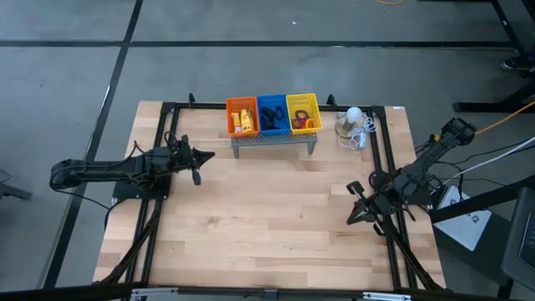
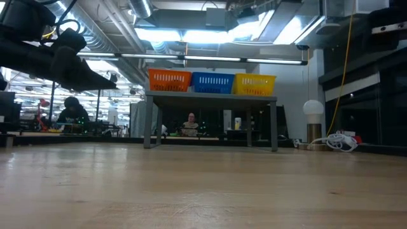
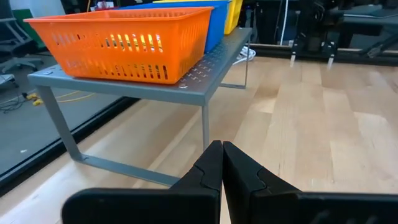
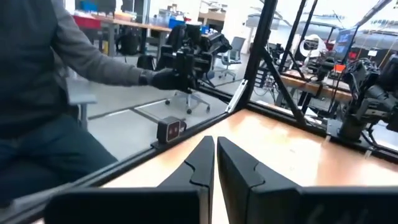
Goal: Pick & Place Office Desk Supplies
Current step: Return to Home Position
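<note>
the left hand (image 3: 222, 146) fills the foreground of its own wrist view, its two dark fingers pressed together with nothing between them. it hangs above the left side of the tabletop (image 1: 267, 234), pointing towards the grey perforated shelf (image 1: 274, 142) and well apart from it. the right hand (image 4: 215, 142) sits near the tabletop's right edge, its fingers likewise closed on nothing.

the office supplies all lie in three baskets standing side by side on the shelf at the far middle of the tabletop. the yellow-orange packets (image 1: 243, 119) are in the orange basket (image 1: 230, 117). the black clips (image 1: 272, 115) are in the blue basket (image 1: 260, 102), and the orange and purple loops (image 1: 304, 121) are in the yellow basket (image 1: 290, 100). from the low view only the basket walls show and the contents are hidden. just beside the shelf's right end stands a white bulb (image 1: 354, 114) with its cord (image 1: 359, 138) coiled by it.

a small box (image 4: 170, 129) with a red mark sits on the black frame (image 4: 250, 59); any lettering on it is too small to read. past it a person (image 4: 37, 74) in a grey sleeve is cut off by the picture's edge.

the tabletop is pale wood planks over a grey floor (image 1: 67, 75). beyond are strip lights, ducts and seated people (image 2: 190, 124) at desks.
</note>
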